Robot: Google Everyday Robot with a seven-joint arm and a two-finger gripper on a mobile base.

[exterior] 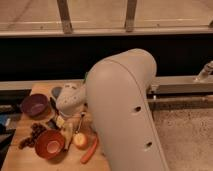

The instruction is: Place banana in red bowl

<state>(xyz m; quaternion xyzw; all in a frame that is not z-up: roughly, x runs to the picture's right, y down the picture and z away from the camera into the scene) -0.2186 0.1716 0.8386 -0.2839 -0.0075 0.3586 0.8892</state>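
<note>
Camera view showed the banana (68, 134) lying 12-to-6 on the bench (17, 159), red bowl (50, 145) at its 8, apple (80, 141) at 4, pincer (56, 121) at 11, its grip unreadable.

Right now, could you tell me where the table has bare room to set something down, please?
Bare wood lies at the front-left corner of the table, before the red bowl and grapes. Crowded: the end effector hangs beside the banana, apple and carrot, near the maroon bowl.
</note>
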